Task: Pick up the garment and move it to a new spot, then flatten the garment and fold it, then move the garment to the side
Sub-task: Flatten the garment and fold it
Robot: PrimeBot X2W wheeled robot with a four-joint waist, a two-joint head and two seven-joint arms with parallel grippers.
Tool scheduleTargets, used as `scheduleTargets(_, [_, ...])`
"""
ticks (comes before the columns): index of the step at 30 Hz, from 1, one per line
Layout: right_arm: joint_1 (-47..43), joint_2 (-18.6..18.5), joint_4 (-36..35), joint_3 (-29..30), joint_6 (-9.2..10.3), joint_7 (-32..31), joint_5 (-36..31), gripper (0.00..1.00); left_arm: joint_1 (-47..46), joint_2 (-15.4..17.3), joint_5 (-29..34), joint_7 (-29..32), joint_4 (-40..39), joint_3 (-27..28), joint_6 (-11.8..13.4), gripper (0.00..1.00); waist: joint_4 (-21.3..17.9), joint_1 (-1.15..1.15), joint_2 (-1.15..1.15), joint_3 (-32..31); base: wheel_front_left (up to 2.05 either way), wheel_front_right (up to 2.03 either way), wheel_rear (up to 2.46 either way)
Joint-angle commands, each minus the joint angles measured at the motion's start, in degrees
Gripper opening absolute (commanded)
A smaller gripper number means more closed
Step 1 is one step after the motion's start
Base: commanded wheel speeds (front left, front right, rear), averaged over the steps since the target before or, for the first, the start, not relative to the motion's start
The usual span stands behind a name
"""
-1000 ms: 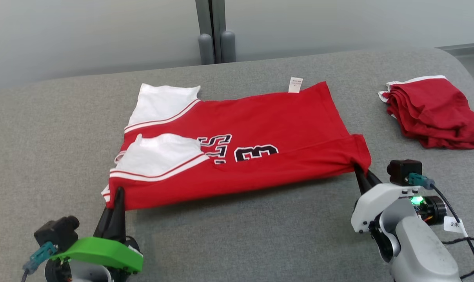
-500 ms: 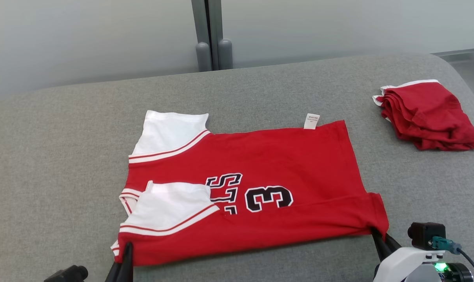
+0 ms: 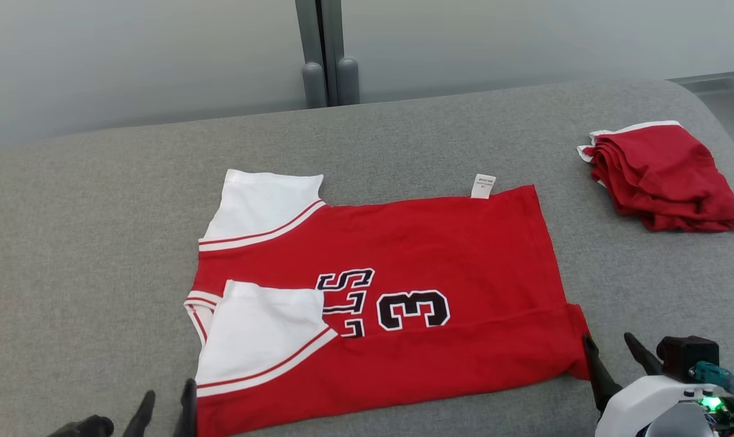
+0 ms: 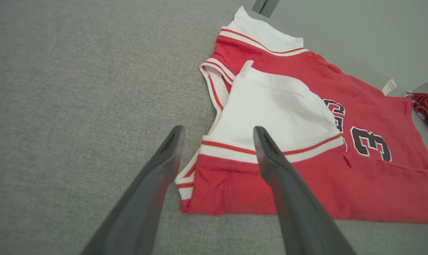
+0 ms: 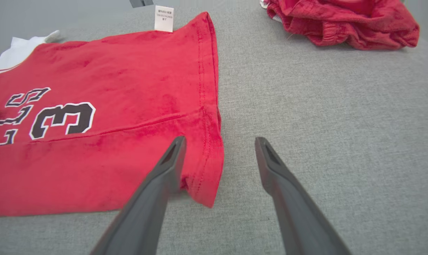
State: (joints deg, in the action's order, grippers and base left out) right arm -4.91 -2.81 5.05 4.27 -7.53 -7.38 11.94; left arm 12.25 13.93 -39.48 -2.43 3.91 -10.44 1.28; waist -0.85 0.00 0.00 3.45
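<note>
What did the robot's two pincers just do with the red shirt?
Both let go. The left pincer and the right pincer were shut on the near corners of the red and white number-3 jersey; now both stand open and the jersey lies flat on the grey padded surface. The folded pile of red cloth at the right stayed put.

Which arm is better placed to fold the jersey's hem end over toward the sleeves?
Probably right: the right pincer, open, straddles the jersey at its near hem corner; the left pincer sits at the sleeve end.
</note>
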Motion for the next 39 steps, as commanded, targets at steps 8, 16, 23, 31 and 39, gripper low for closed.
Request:
scheduleTargets(8, [3.33,-0.19,-6.24,0.22,0.09,-1.67,-3.21,1.0,-13.32,8.66,4.11,4.29,-3.72,1.27,-1.41,1.0,-0.51,0.0,0.0,1.93,0.0,0.0,0.0])
scheduleTargets(16, [12.86,-0.19,-6.61,-4.51,0.09,-2.09,-5.83,1.0,-36.8,15.05,5.2,13.05,0.81,-2.17,-7.15,1.0,-3.44,0.0,0.0,8.27,0.0,0.0,0.0])
scheduleTargets(23, [21.28,-0.19,-4.6,-9.93,0.09,-1.07,-5.9,1.0,-52.31,18.47,4.25,20.23,9.46,-10.41,-8.77,1.0,-6.81,0.0,0.0,15.38,0.0,0.0,0.0])
scheduleTargets(31, [27.53,-0.19,-2.57,-12.43,0.09,0.7,-5.5,1.0,-61.0,22.0,-0.56,24.44,19.07,-17.35,-8.8,1.0,-10.47,0.0,0.0,22.4,0.0,0.0,0.0])
scheduleTargets(39, [29.76,-0.17,-0.75,-12.99,0.09,2.53,-5.12,1.0,-63.86,24.58,-5.7,27.0,25.15,-19.85,-8.81,1.0,-12.54,0.0,0.0,25.68,0.0,0.0,0.0])
